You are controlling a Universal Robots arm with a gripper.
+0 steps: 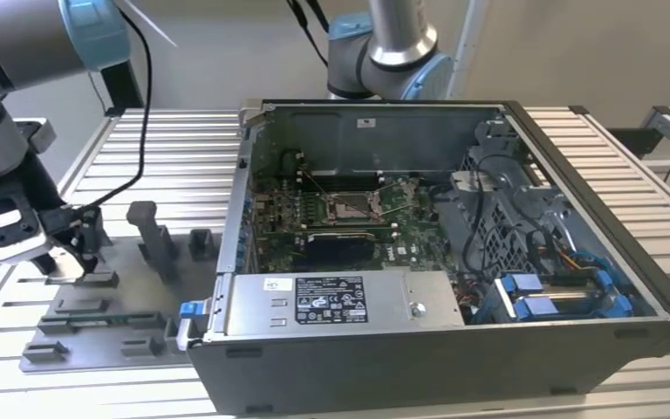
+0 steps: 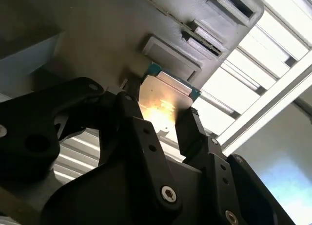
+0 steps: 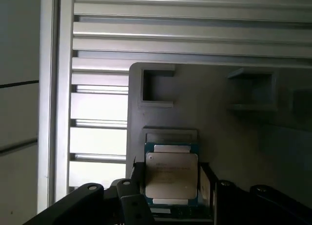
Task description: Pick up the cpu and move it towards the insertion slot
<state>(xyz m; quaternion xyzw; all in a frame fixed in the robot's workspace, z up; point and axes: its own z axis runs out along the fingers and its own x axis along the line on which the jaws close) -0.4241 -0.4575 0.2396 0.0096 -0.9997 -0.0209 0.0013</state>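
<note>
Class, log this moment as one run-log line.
gripper: shut on the cpu | position: above the grey tray, exterior view's left | insertion slot: inside the open case, apart from the cpu

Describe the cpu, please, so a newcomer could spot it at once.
At the exterior view's left, beside the open computer case, lies a grey tray. There the gripper clamps the cpu: a thin silvery square, unlike the tray's grey blocks.

A ribbed, silvery aluminium-slat table (image 1: 614, 148) spreads beneath and around the fingers (image 2: 191, 131), its slats glaring white in both wrist views. Behind it rises a plain pale beige wall (image 1: 591, 52).
</note>
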